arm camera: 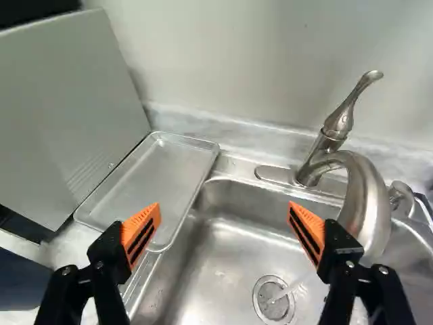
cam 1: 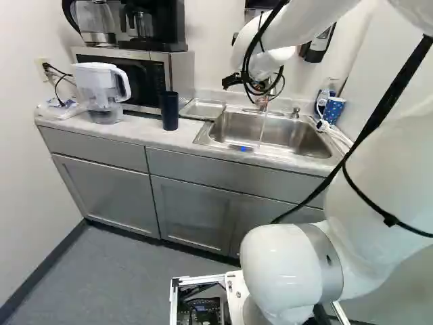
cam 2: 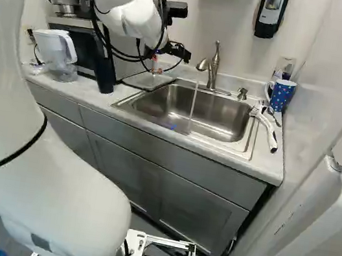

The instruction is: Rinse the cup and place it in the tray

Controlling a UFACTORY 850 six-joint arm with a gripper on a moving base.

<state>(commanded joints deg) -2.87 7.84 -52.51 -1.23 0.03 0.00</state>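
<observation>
Your black gripper is open, its orange pads wide apart with nothing between them, over the tray and sink area. The dark blue cylindrical cup stands upright on the pale marbled counter, just beside the shallow silver metal tray, in front of the microwave. The tray is lying flat at the edge of the stainless steel sink. Water runs from the brushed metal faucet toward the drain. A blue patterned mug stands on the counter at the sink's other side.
</observation>
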